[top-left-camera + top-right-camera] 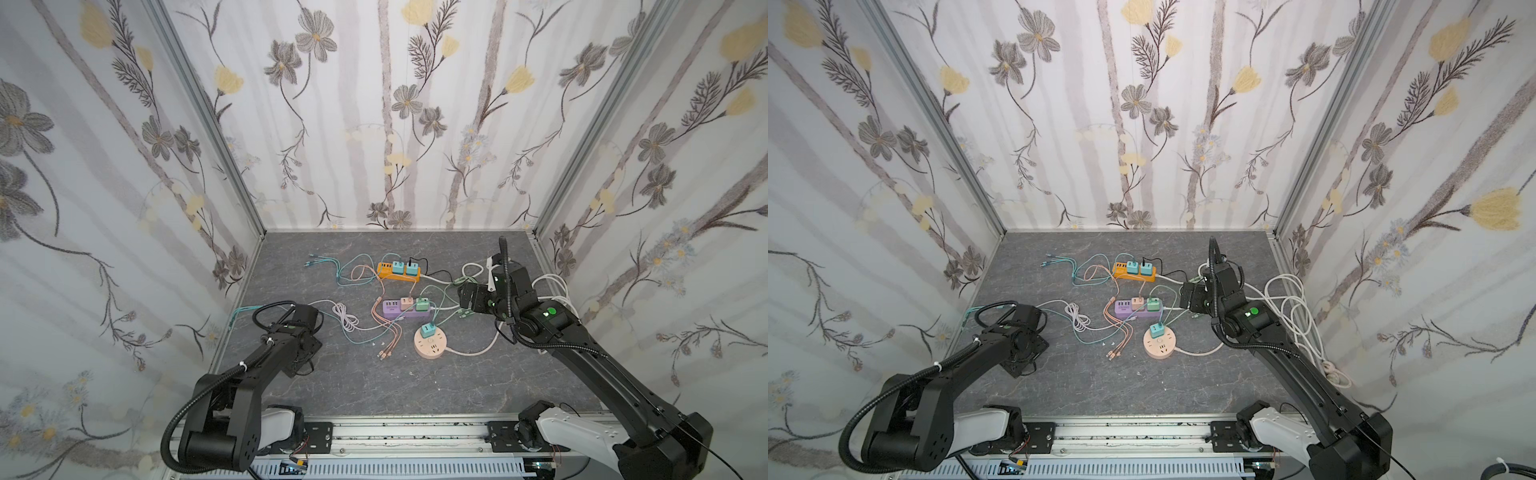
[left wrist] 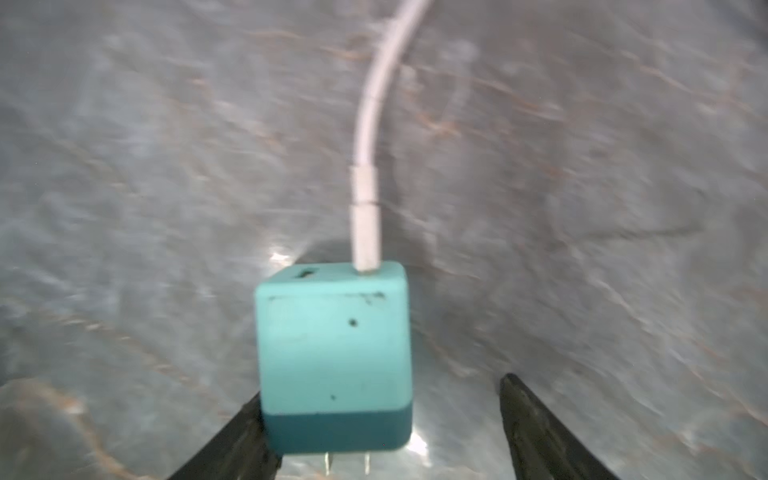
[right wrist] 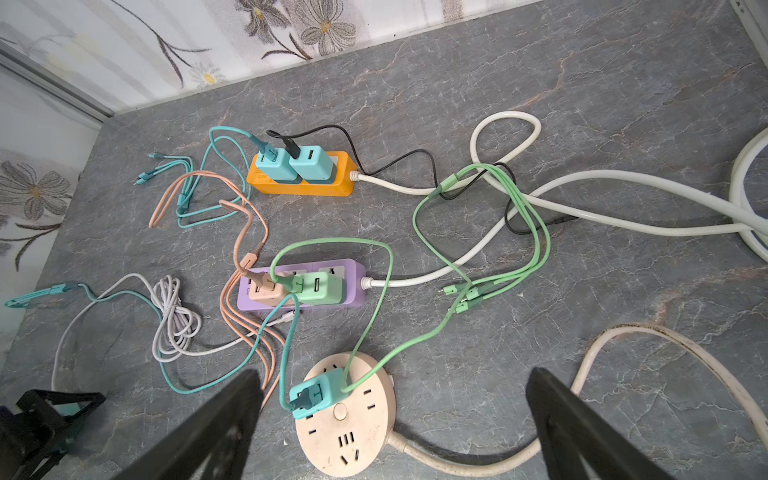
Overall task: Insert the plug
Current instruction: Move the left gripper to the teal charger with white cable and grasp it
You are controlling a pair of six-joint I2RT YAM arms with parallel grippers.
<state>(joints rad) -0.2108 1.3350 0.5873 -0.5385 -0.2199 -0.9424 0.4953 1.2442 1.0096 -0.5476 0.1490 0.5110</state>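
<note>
Jaws of your left gripper (image 2: 380,388) are standing apart around the teal plug (image 2: 332,353). One side is touching the cube's flank and the other is standing clear of it with a gap showing, so the plug is bracketed but not clamped. Its two metal prongs are pointing back toward the wrist, and a white cable (image 2: 365,187) is running out of its far face across the grey tabletop (image 2: 124,166). That wrist picture is blurred, but you can tell that the cube is resting on the table.

In both top views your left arm (image 1: 282,345) is covering the plug, at about 9 o'clock from the purple strip (image 1: 399,313).

Your right gripper (image 3: 395,374) is hanging spread wide with nothing between its jaws. In a top view it is sitting at about 3 o'clock from the purple strip (image 1: 1136,313), above the green cables.

From the purple strip, the orange strip (image 1: 397,272) is lying at 12 o'clock and the round socket (image 1: 432,347) at about 5 o'clock. A teal adapter (image 3: 316,395) is sitting plugged into the round socket's top.
</note>
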